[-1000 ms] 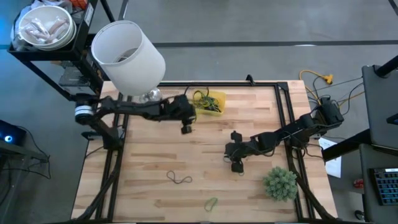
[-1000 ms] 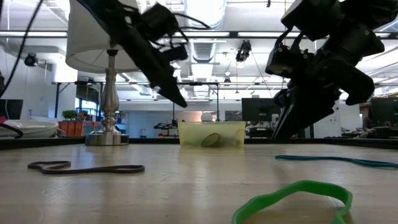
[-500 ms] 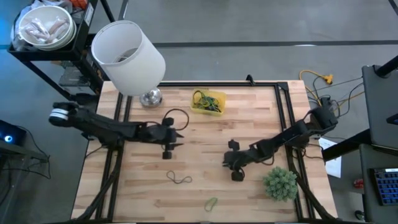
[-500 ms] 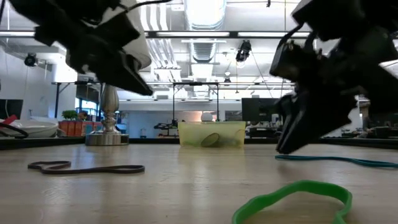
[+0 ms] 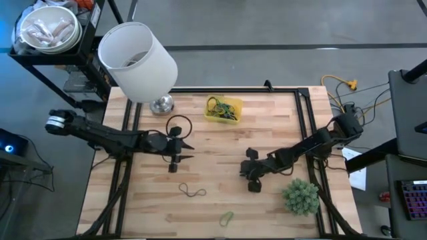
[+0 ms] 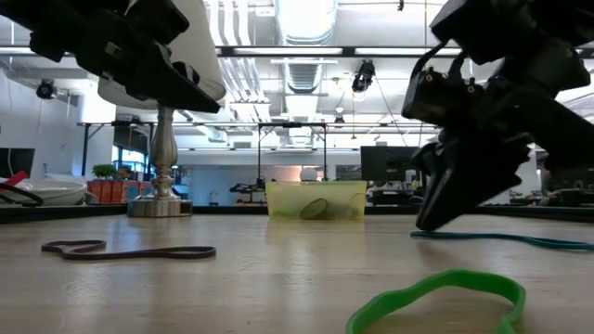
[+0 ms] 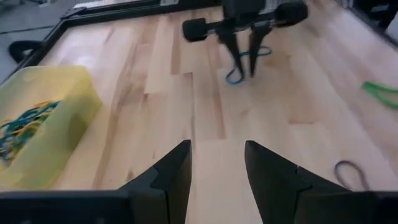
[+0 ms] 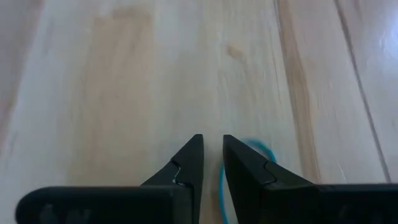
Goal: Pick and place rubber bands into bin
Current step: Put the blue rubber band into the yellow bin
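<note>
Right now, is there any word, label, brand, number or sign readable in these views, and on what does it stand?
None can be read.
The yellow bin, the lampshade and both arms carry no legible marking.
Any signs in the room behind the table are too small to read.

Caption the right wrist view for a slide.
Right gripper, fingers slightly apart, poised over a teal rubber band on the wooden table.
</note>
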